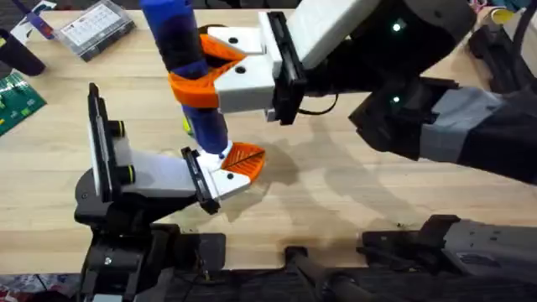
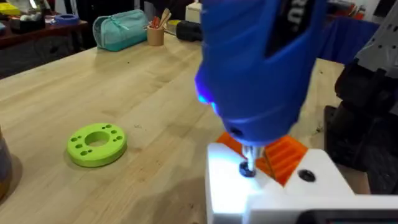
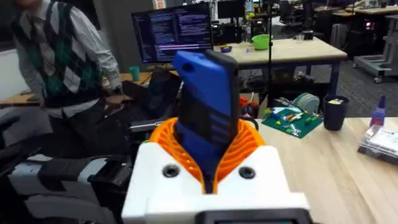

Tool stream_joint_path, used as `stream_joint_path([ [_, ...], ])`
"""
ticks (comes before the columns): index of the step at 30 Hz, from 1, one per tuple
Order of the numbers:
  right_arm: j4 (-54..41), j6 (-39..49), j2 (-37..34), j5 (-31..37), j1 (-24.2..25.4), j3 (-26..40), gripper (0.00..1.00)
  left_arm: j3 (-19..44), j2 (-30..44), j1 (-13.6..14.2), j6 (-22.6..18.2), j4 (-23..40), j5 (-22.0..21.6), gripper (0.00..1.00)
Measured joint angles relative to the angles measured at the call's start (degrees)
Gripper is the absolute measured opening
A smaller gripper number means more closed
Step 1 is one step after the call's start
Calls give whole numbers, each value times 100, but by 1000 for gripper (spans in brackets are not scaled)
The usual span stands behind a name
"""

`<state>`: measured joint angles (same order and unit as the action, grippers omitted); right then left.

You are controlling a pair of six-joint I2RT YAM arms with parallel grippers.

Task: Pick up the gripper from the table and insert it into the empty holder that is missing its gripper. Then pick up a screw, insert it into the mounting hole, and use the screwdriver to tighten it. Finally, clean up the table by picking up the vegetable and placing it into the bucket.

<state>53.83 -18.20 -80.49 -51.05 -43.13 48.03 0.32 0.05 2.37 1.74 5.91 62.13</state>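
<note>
Plainly, your right gripper [image 1: 220, 80] was clamped on the bright blue cylindrical electric screwdriver [image 1: 186, 63], long axis near upright. Its thin dark bit [image 2: 249, 158] pointed straight below the pincer, onto the left gripper [image 1: 226, 172], which was shut.

bright blue cylindrical screwdriver [image 1: 186, 59] upright above white-fingered left gripper [image 1: 228, 170], between right gripper [image 1: 220, 74] fingers, lime-green round disc [image 2: 96, 144] on wooden table [image 1: 336, 193] beside
</note>
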Motion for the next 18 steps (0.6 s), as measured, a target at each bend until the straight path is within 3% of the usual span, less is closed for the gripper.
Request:
stream_joint_path([
  [18,-31,20,0,-118,52,0,47,0,-2,0,0,0,0,15],
])
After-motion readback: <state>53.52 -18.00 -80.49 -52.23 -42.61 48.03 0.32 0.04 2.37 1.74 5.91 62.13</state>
